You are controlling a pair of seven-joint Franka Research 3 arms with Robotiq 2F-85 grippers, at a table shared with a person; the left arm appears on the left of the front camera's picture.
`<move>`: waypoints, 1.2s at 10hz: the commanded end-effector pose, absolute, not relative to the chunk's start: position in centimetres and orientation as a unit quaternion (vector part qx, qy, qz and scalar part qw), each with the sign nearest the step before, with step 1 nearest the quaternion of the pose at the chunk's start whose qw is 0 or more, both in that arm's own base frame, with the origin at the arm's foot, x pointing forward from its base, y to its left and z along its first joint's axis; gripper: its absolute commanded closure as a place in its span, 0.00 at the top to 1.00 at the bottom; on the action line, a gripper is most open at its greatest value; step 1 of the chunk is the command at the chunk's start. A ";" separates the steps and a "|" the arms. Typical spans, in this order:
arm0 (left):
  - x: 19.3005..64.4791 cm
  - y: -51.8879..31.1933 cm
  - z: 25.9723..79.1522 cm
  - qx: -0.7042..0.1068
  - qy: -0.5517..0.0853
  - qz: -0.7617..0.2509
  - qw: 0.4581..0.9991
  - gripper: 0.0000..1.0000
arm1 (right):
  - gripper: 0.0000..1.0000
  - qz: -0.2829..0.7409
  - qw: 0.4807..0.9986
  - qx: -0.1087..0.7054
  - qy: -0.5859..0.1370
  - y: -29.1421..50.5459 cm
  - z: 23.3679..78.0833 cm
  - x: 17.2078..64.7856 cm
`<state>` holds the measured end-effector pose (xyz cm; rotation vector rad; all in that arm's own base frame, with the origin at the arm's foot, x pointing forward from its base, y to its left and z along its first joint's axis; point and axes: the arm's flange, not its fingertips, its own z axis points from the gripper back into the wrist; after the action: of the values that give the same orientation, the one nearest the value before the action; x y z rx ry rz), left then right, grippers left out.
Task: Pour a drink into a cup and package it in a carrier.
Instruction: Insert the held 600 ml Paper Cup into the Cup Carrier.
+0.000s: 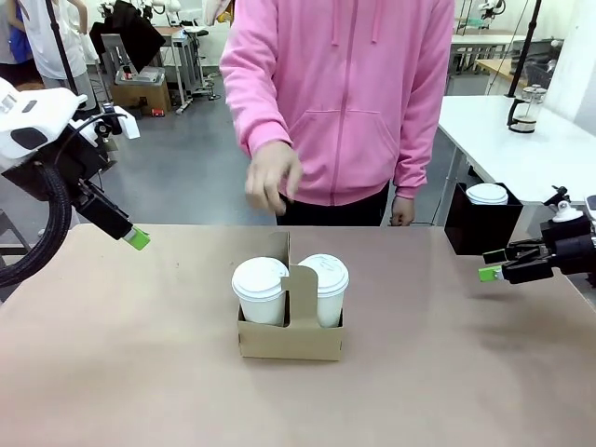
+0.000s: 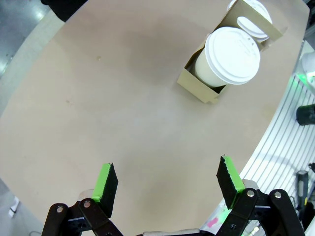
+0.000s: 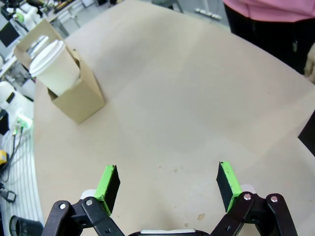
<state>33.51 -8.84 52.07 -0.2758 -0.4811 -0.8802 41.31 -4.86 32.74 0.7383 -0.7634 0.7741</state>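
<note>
I see two white cups with lids sitting in the brown carrier on the table. It sits between my grippers, well apart from both. My left gripper is spread wide and holds nothing. My right gripper is spread wide too.

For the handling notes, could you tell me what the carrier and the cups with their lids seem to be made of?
The carrier looks like plain brown cardboard: matte, with folded edges. The two cups seem matte white paper. Their lids look like smooth white plastic with a moulded rim, though that is less certain.
</note>
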 end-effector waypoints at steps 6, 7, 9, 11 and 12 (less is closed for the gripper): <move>33.5 -8.8 52.0 -0.134 -0.232 -0.420 0.867 1.00 | 1.00 0.361 0.789 0.347 -0.356 -5.1 32.9 41.5; 33.5 -8.8 52.0 -0.134 -0.232 -0.420 0.867 1.00 | 1.00 0.361 0.789 0.347 -0.356 -5.1 32.9 41.5; 33.5 -8.8 52.0 -0.134 -0.232 -0.420 0.867 1.00 | 1.00 0.361 0.789 0.347 -0.356 -5.1 32.9 41.5; 33.5 -8.8 52.0 -0.134 -0.232 -0.420 0.867 1.00 | 1.00 0.361 0.789 0.347 -0.356 -5.1 32.9 41.5; 33.5 -8.8 52.0 -0.134 -0.232 -0.420 0.867 1.00 | 1.00 0.361 0.789 0.347 -0.356 -5.1 32.9 41.5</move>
<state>33.51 -8.84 52.07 -0.2758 -0.4811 -0.8802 41.31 -4.85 32.74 0.7386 -0.7635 0.7742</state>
